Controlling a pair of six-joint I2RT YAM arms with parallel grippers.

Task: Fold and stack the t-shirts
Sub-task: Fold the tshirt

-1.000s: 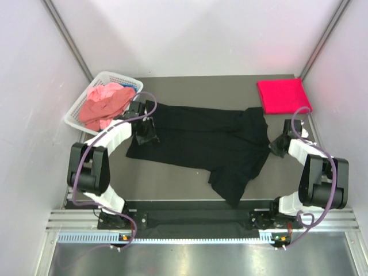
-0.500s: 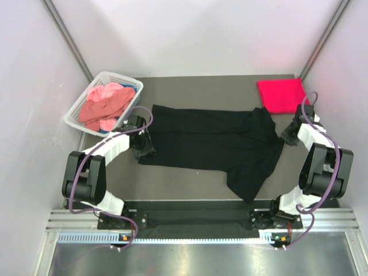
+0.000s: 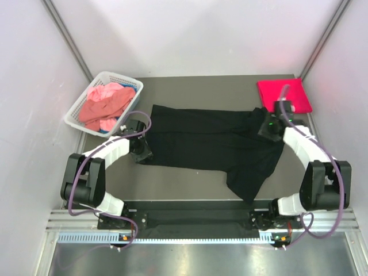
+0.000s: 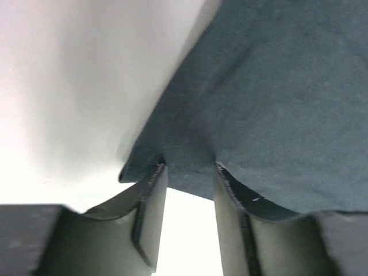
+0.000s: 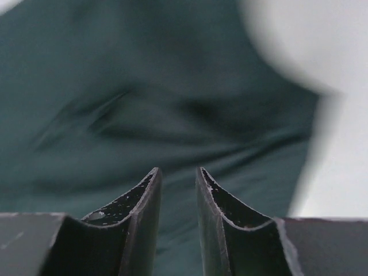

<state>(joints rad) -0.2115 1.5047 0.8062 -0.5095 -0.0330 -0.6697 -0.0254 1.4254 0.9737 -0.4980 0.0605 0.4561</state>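
- We see the black t-shirt (image 3: 213, 141) spread out across the table (image 3: 195, 92), between the two arms.
- Left end effector (image 4: 187, 169) — fingers apart, tips at the shirt's left edge.
- Right end effector (image 5: 178, 172) — fingers narrowly parted, gripping nothing, over the shirt's right end, near the folded red t-shirt (image 3: 283, 95).

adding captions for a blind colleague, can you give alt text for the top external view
A black t-shirt lies spread across the dark table, the left hand at its left edge and the right hand over its right end. A folded red t-shirt sits in the far right corner; a white basket holding pink cloth stands far left.
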